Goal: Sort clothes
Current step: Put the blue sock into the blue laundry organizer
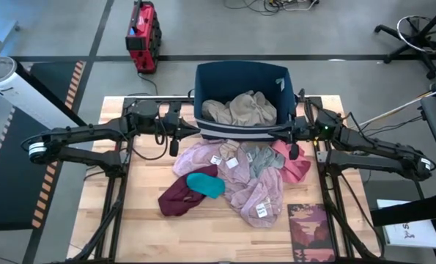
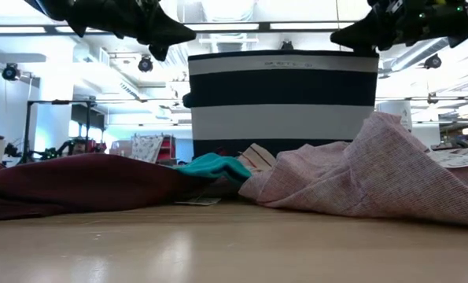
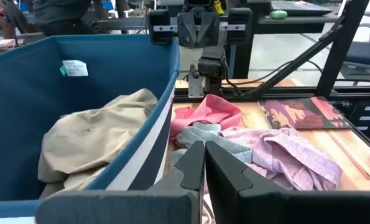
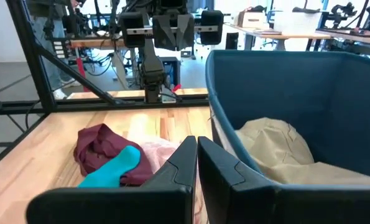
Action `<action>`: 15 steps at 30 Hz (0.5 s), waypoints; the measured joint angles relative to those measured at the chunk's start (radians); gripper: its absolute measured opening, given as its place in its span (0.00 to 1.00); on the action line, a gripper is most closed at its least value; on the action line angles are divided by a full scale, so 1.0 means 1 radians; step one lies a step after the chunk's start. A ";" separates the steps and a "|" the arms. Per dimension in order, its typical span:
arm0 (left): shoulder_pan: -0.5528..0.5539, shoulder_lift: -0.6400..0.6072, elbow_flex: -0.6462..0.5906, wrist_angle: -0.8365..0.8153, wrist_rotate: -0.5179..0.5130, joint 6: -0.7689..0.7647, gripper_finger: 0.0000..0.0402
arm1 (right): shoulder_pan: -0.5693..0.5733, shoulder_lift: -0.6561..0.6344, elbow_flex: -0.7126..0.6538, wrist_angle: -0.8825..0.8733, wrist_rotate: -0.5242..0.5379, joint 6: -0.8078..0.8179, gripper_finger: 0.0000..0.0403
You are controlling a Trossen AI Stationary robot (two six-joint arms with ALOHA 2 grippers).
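I see both arms extended inward above the table's rear edge; left gripper (image 1: 174, 146) and right gripper (image 1: 294, 151) closed, empty.

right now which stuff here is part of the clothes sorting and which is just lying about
Part of the job:
tan garment in the blue bin
mauve-pink garment
teal garment
maroon garment
coral pink garment

Just lying about:
dark red booklet
red case on floor

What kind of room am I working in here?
Likely a robotics lab or workshop: the wooden table stands on a grey floor with a red equipment case, and workbenches and metal frames fill the background.
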 joint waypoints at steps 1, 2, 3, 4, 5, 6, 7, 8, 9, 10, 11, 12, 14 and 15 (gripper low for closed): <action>0.000 0.000 0.000 0.004 0.000 0.000 0.00 | 0.000 0.000 0.000 0.001 0.000 0.001 0.00; -0.001 0.000 0.000 0.006 0.000 -0.002 0.00 | 0.000 0.001 0.000 0.004 0.000 0.001 0.00; -0.002 0.000 0.000 0.005 0.000 -0.003 0.00 | 0.000 0.002 0.000 0.004 0.000 -0.001 0.00; -0.002 0.000 0.000 0.005 0.000 -0.003 0.00 | 0.000 0.004 0.000 0.004 0.001 -0.003 0.00; -0.002 0.000 0.000 0.005 0.000 -0.002 0.00 | 0.000 0.007 0.000 0.007 0.001 -0.003 0.00; -0.002 0.000 0.000 0.006 0.000 -0.001 0.00 | 0.000 0.008 0.000 0.012 0.001 -0.003 0.00; -0.002 0.000 0.000 0.007 0.000 0.000 0.00 | 0.000 0.008 0.000 0.017 0.001 -0.003 0.00; -0.002 0.000 0.000 0.010 0.000 0.000 0.00 | 0.000 0.008 0.000 0.021 0.001 -0.003 0.00; -0.002 0.000 0.000 0.018 0.000 0.000 0.00 | 0.000 0.008 0.001 0.031 0.005 0.008 0.00; -0.002 0.000 0.000 0.025 0.000 0.001 0.00 | 0.000 0.008 0.000 0.046 0.016 0.020 0.00; -0.002 0.000 0.000 0.028 0.000 0.001 0.00 | 0.000 0.007 0.001 0.059 0.033 0.032 0.00; -0.002 0.000 0.000 0.030 0.000 0.001 0.00 | 0.000 0.007 0.003 0.067 0.052 0.037 0.01; -0.002 0.000 0.002 0.030 0.000 0.001 0.00 | 0.000 0.007 0.012 0.057 0.085 0.038 0.04; -0.002 0.000 0.002 0.030 0.000 0.001 0.00 | 0.000 0.007 0.020 0.042 0.091 0.037 0.06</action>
